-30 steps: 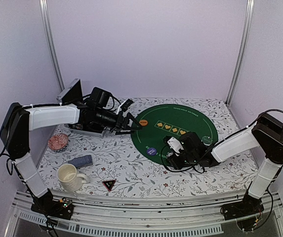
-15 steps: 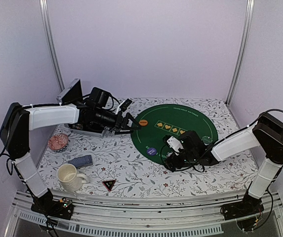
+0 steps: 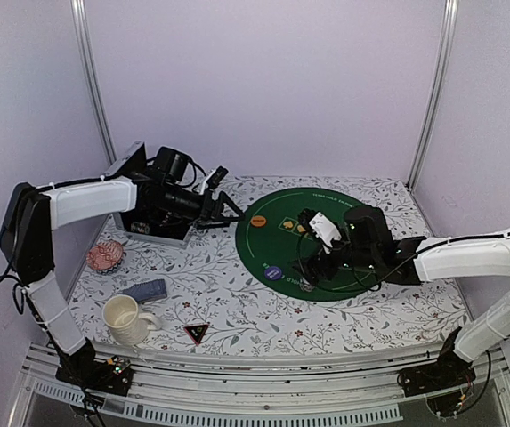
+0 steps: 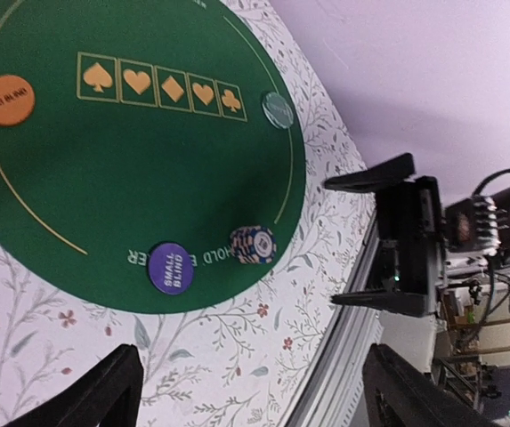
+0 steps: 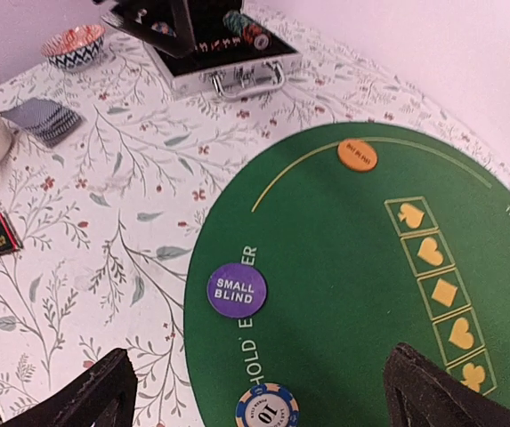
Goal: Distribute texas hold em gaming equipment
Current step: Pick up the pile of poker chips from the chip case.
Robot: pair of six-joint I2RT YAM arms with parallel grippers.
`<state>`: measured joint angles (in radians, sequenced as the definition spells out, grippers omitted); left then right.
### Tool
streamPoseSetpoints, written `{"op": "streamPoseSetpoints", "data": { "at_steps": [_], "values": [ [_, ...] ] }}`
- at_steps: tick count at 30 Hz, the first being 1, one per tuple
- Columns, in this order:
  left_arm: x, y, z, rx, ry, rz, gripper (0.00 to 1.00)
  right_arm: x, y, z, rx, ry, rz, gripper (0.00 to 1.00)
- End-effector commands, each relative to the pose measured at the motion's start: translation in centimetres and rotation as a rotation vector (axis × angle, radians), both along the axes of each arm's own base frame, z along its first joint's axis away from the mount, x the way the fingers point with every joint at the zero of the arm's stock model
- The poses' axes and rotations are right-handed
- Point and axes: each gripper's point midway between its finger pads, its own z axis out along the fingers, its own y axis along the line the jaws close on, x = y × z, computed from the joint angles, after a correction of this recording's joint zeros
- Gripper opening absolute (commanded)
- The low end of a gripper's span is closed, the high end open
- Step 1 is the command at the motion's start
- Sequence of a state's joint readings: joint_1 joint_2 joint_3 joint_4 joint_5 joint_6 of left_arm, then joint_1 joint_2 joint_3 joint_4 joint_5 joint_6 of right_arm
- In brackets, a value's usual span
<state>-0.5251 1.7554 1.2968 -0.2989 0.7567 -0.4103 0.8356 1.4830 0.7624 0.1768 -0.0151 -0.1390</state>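
A round green mat (image 3: pixel 326 233) carries an orange button (image 3: pixel 258 220), a purple "small blind" button (image 3: pixel 274 272) and a small stack of dark-and-white chips (image 3: pixel 306 286) at its near edge. My right gripper (image 3: pixel 312 269) hangs open and empty just above that stack; the right wrist view shows the stack (image 5: pixel 267 411) between my open fingers (image 5: pixel 103 391), with the purple button (image 5: pixel 236 290) beside it. My left gripper (image 3: pixel 228 209) is open and empty by the mat's left edge. A card deck (image 3: pixel 146 290) and a black triangular marker (image 3: pixel 196 333) lie front left.
An open chip case (image 3: pixel 152 227) with more chips sits at back left under my left arm. A pink patterned dish (image 3: pixel 105 256) and a cream mug (image 3: pixel 125 318) stand at the left. A single greenish chip (image 4: pixel 278 109) lies by the mat's suit symbols.
My right gripper has risen from the mat's near edge and shifted towards the mat's middle, leaving the chip stack in sight. My left gripper has drawn back left towards the case.
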Motion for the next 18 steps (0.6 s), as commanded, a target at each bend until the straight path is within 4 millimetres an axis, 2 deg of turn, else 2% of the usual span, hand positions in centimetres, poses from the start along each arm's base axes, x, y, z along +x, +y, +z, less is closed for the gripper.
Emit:
{"op": "streamPoseSetpoints", "data": {
  "at_steps": [1, 2, 4, 6, 9, 11, 13, 18],
  "values": [
    [5.9, 4.2, 1.3, 0.107, -0.130, 0.146, 0.88, -0.6, -0.5, 7.3, 0.107, -0.134, 0.017, 0.99],
    [6.9, 5.1, 1.0, 0.146, -0.142, 0.177, 0.87, -0.6, -0.8, 8.2, 0.119, -0.151, 0.011, 0.99],
    [10.3, 7.8, 1.0, 0.287, -0.231, 0.282, 0.87, -0.8, -1.4, 10.7, 0.161, -0.199, -0.002, 0.99],
    [13.1, 10.4, -0.8, 0.425, -0.245, 0.362, 0.85, -1.0, -1.8, 12.2, 0.188, -0.223, -0.013, 0.99],
    [16.5, 15.0, -4.0, 0.587, -0.213, 0.505, 0.84, -0.9, -2.5, 13.3, 0.209, -0.238, -0.047, 0.99],
    [18.3, 18.0, -5.1, 0.664, -0.224, 0.609, 0.83, -0.6, -3.2, 13.4, 0.209, -0.244, -0.086, 0.99],
    [19.7, 19.6, -5.9, 0.702, -0.241, 0.660, 0.85, -0.5, -3.4, 13.1, 0.202, -0.243, -0.100, 0.99],
    [22.2, 21.3, -8.7, 0.721, -0.193, 0.680, 0.89, -0.5, -3.0, 12.3, 0.188, -0.224, -0.086, 0.99]
  ]
}}
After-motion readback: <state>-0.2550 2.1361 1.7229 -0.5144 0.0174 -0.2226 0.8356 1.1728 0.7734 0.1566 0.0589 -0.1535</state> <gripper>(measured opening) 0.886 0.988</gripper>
